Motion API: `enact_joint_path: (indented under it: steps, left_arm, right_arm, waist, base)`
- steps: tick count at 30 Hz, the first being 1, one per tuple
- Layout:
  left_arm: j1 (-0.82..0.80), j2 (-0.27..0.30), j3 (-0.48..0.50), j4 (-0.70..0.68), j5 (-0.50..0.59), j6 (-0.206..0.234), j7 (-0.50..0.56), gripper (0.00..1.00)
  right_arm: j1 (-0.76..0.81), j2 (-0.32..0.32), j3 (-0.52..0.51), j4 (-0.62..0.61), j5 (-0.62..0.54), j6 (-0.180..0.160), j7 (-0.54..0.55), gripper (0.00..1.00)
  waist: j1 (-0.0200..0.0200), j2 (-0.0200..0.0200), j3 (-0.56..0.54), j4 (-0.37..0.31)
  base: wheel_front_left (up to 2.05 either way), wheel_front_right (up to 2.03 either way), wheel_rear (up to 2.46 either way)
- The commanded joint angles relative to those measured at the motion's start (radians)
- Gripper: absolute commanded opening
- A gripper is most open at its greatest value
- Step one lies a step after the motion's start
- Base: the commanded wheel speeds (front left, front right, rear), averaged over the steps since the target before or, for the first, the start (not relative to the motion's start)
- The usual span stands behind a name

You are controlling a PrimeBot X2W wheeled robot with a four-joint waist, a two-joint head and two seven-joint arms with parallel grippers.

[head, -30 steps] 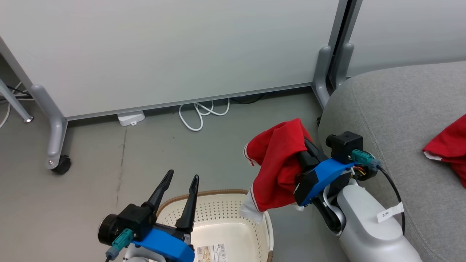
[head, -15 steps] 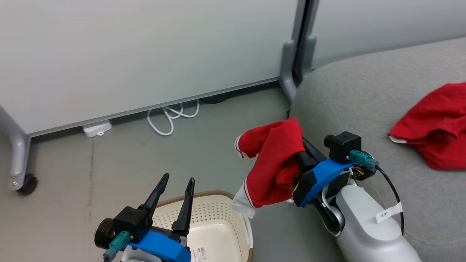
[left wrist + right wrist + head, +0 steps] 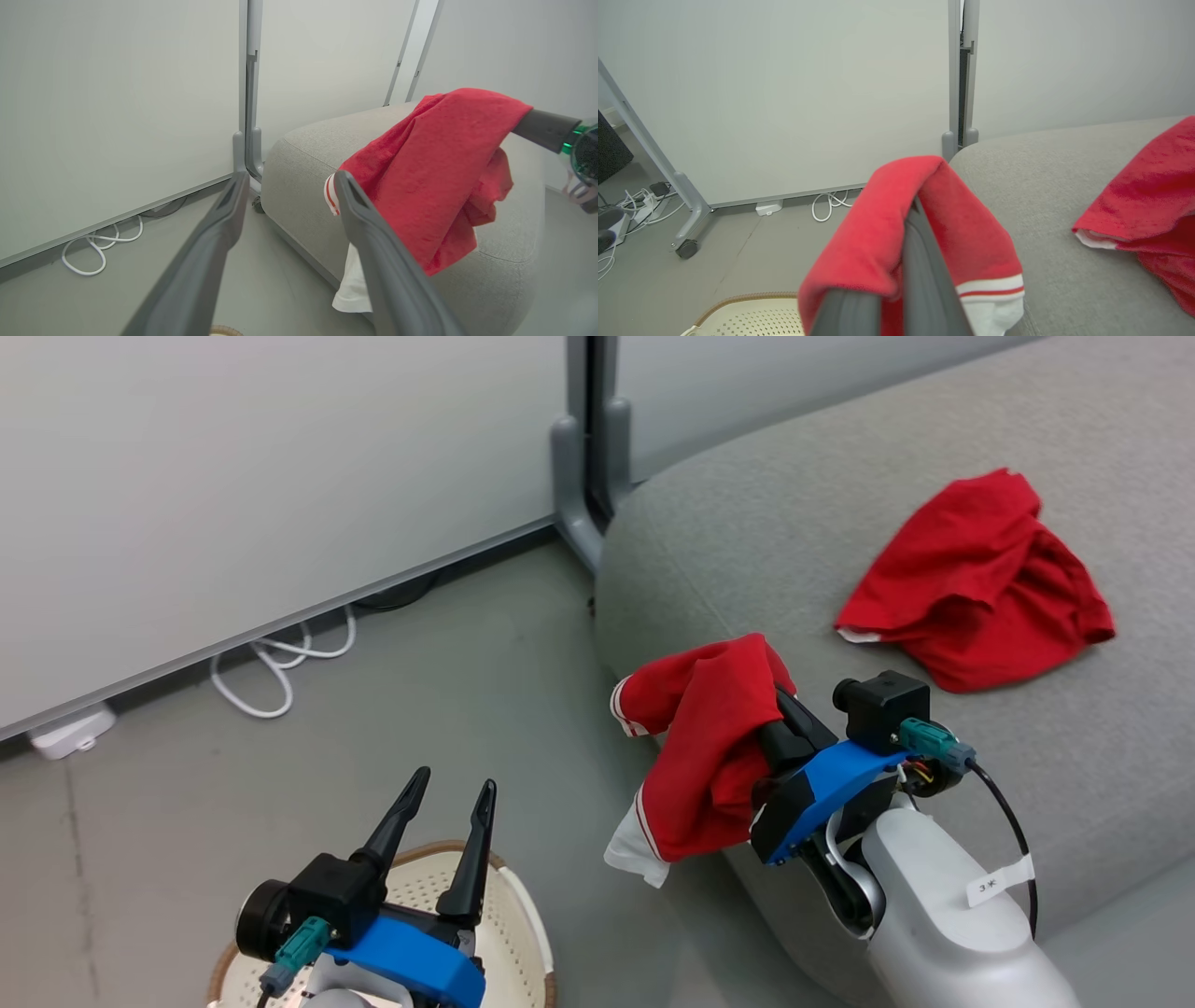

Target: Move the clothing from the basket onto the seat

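Red clothing beyond splayed tool, above seat

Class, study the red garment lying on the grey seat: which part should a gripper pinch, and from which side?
Best pinch a raised fold near the middle of the red garment, coming down from above: it lies crumpled on the seat, edges flat, folds standing up.

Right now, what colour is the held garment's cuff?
The cuff is white with red stripes; right wrist view.
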Motion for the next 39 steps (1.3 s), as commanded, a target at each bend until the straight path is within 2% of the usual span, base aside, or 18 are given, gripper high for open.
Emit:
enact_joint_path:
  steps: [1,11,21,30,37,39]
  left_arm:
    - [-0.016,0.007,0.000,-0.006,0.006,-0.002,-0.003,1.00]
    - [-0.025,0.019,-0.010,-0.004,0.009,-0.002,-0.003,1.00]
    - [-0.073,0.045,-0.061,0.016,-0.008,-0.002,-0.003,1.00]
    - [-0.086,0.057,-0.073,0.017,-0.019,-0.002,-0.003,1.00]
    - [-0.086,0.072,-0.054,0.000,-0.007,-0.002,-0.003,1.00]
    - [-0.091,0.081,-0.049,-0.010,-0.001,-0.002,-0.003,1.00]
  right_arm:
    - [0.012,0.002,-0.003,-0.007,0.007,0.000,-0.005,0.00]
    - [0.028,0.005,-0.016,-0.018,0.016,0.000,-0.008,0.00]
    - [0.057,0.005,-0.078,-0.056,-0.004,0.000,-0.009,0.00]
    - [0.071,0.006,-0.095,-0.086,-0.004,0.000,-0.009,0.00]
    - [-0.023,0.004,-0.124,-0.117,-0.021,0.000,-0.006,0.00]
    - [-0.073,-0.018,-0.135,-0.124,-0.028,0.000,0.005,0.00]
  waist:
    - [0.0000,0.0000,0.018,-0.053]
    - [0.0000,0.0000,0.037,-0.161]
    - [0.0000,0.0000,0.074,-0.174]
    - [0.0000,0.0000,0.082,-0.174]
    - [0.0000,0.0000,0.121,-0.178]
    - [0.0000,0.0000,0.143,-0.180]
  base:
    - [0.00,0.00,0.00]
    - [0.00,0.00,0.00]
    - [0.00,0.00,0.00]
    - [0.00,0.00,0.00]
    - [0.00,0.00,0.00]
    - [0.00,0.00,0.00]
